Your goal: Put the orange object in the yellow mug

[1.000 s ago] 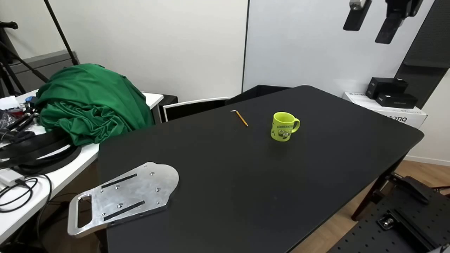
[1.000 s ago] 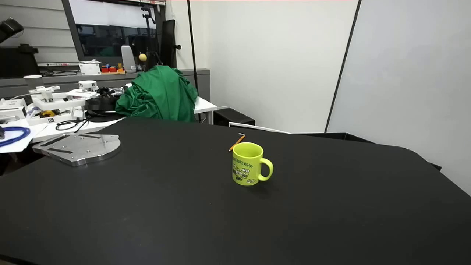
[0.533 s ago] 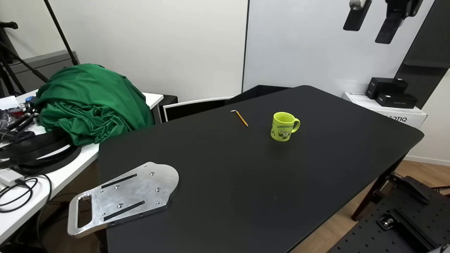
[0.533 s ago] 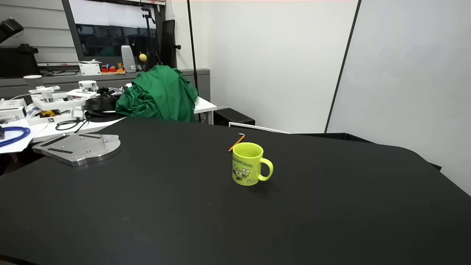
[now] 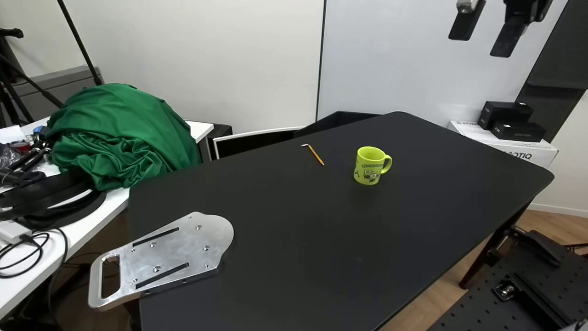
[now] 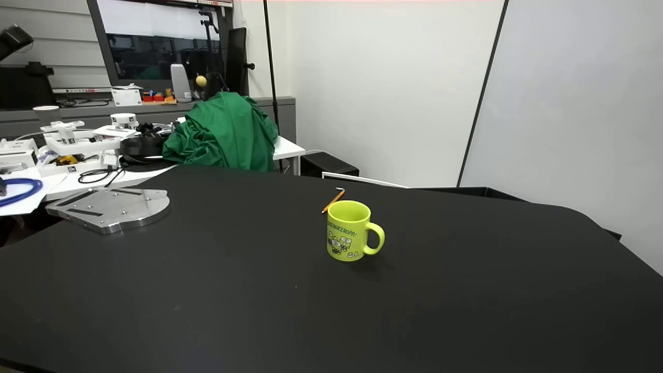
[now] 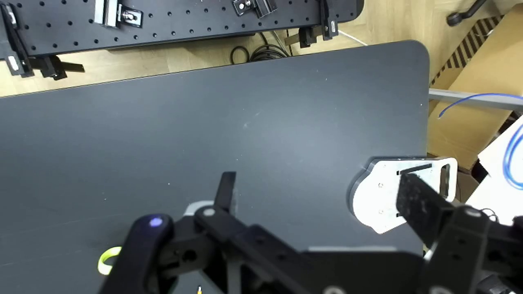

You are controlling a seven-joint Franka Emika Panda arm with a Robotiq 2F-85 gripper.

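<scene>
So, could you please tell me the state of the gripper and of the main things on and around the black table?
Gripper: open, holding nothing
Yellow mug: upright on the black table; its inside bottom is hidden
Orange object: lying flat, outside the yellow mug
Metal plate: lying flat, one end overhanging the black table
Green cloth: bunched in a heap

Metal plate (image 5: pixel 177 250) overhanging edge of black table (image 5: pixel 294 243), crumpled green cloth (image 5: pixel 124 133), 2 black boxes (image 5: pixel 518 132)
</scene>
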